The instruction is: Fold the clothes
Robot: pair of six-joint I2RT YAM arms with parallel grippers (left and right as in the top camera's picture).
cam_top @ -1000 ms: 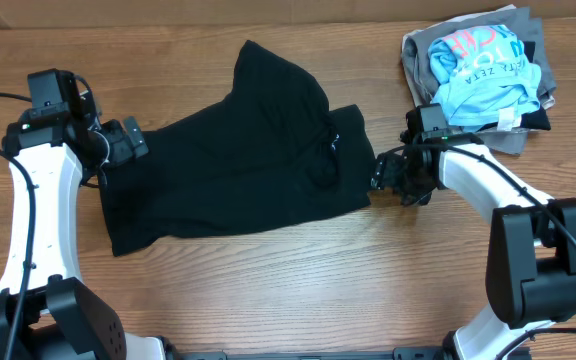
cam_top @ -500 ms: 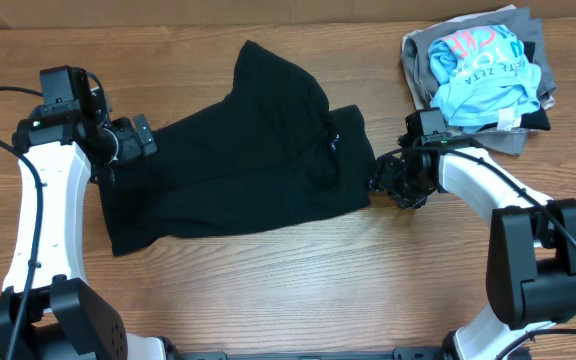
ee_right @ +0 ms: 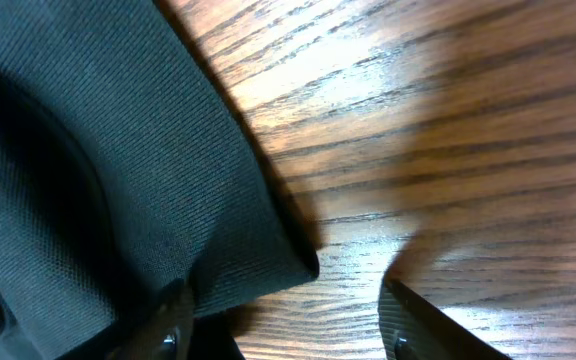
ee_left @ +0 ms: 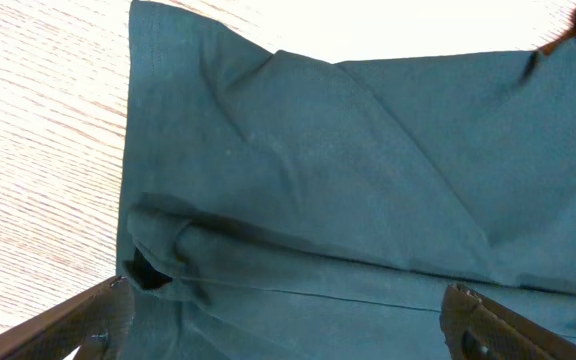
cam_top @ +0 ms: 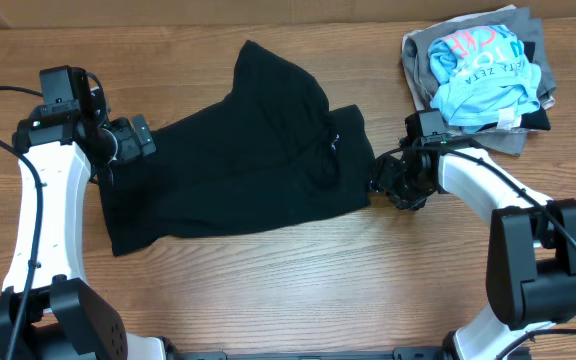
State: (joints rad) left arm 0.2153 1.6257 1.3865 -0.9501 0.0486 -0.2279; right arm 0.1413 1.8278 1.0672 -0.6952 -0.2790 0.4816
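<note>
Left pincer (cam_top: pixel 140 138) hovers at the left edge of the black shirt (cam_top: pixel 248 150), and its wrist view shows the jaws spread wide with a doubled roll of hem lying between them, nothing gripped. The shirt lies crumpled across the middle of the wooden bench (cam_top: pixel 298 290). Its body is spread roughly flat and a fold of cloth juts toward the far side.

I judge the cloth thin, light and limp. It will sag and slide if lifted by one point, so hems and corners are the places to pinch, one on each side together. Up close the weave is a fine matte knit, against glossy grained wood.

At the shirt's right edge the right pincer (cam_top: pixel 378 185) is closing, with a corner of the cloth lying between its jaws. A pile of folded garments (cam_top: pixel 478 70) sits far right.
</note>
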